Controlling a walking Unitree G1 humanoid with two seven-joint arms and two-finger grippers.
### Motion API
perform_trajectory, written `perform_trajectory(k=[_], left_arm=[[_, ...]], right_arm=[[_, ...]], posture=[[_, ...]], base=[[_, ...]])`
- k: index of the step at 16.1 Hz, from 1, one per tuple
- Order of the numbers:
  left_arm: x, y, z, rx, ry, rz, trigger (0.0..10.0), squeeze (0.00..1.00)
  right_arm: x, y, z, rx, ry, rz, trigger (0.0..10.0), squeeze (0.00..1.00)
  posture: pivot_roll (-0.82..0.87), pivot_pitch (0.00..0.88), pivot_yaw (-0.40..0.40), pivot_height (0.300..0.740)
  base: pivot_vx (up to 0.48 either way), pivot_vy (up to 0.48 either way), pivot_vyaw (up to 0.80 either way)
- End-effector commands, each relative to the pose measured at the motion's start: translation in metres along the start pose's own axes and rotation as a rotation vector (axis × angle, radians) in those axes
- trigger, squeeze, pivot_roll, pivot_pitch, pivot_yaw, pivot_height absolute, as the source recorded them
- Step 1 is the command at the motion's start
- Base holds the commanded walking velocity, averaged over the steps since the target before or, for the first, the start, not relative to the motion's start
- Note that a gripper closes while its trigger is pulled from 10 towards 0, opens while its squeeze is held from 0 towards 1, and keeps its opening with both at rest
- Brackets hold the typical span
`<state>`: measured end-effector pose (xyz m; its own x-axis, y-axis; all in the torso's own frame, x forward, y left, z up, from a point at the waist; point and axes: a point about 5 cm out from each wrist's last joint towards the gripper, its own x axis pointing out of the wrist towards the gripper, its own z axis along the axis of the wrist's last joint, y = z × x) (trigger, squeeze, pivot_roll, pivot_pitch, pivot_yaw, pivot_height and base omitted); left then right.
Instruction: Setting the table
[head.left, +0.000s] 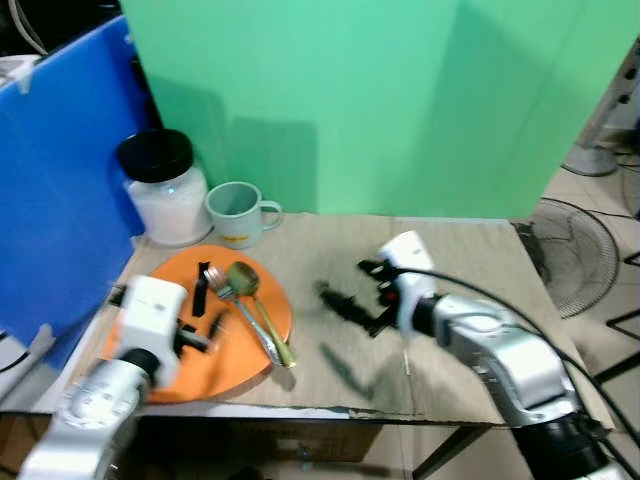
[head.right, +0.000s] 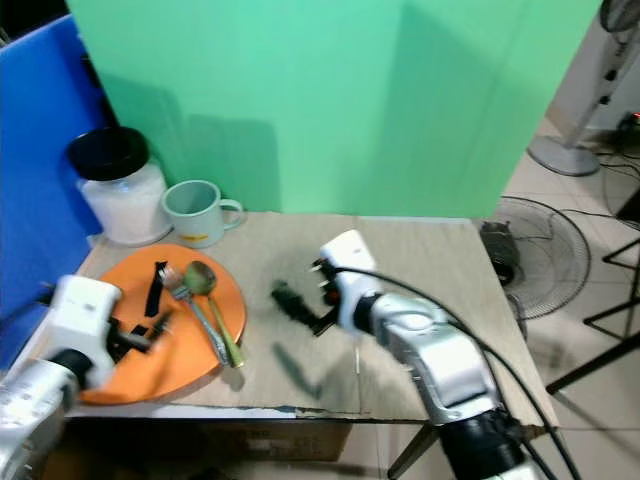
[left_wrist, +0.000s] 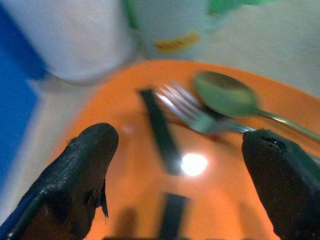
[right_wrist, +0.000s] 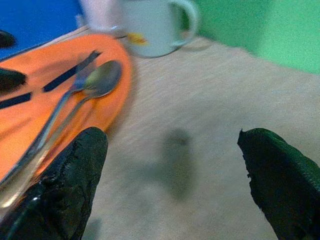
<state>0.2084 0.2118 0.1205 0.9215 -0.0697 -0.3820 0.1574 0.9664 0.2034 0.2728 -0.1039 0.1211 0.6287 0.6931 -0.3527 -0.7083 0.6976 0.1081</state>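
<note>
Open left hand (head.left: 205, 308) over an orange plate (head.left: 170, 375); open, empty right hand (head.left: 352, 292) above the brown table (head.left: 450, 250), green wall (head.left: 400, 100) beyond.

The table (head.left: 450, 250) is bare on the right and in the middle, so a gripper can pass there. On the left, the orange plate (head.left: 180, 375) takes up room, with a fork (head.left: 240, 310) and spoon (head.left: 258, 300) on it. A mug (head.left: 237, 212) and a big jar (head.left: 165, 190) stand just behind it. A blue board (head.left: 55, 190) blocks the far left.

Glossy orange plate (head.left: 235, 352), shiny metal fork (head.left: 240, 312) and spoon (head.left: 258, 305), matt tabletop (head.left: 450, 300)
</note>
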Motion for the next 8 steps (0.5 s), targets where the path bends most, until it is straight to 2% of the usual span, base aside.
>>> perform_trajectory(k=[1,3,8], left_arm=[[-0.005,0.018,0.001,0.04,0.017,0.114,10.0,0.0],[-0.012,0.039,-0.008,0.108,0.097,0.227,10.0,0.0],[-0.014,0.061,-0.038,0.119,0.236,0.299,10.0,0.0]], right_arm=[[-0.005,-0.001,0.008,-0.011,-0.048,0.009,10.0,1.0],[-0.006,-0.004,0.008,-0.032,-0.043,0.009,10.0,1.0],[-0.005,-0.003,0.012,-0.056,-0.056,0.027,10.0,1.0]], posture=[[-0.05,0.0,0.016,0.74],[-0.04,0.0,0.011,0.74],[-0.04,0.0,0.002,0.74]], base=[[0.0,0.0,0.0],[0.0,0.0,0.0],[0.0,0.0,0.0]])
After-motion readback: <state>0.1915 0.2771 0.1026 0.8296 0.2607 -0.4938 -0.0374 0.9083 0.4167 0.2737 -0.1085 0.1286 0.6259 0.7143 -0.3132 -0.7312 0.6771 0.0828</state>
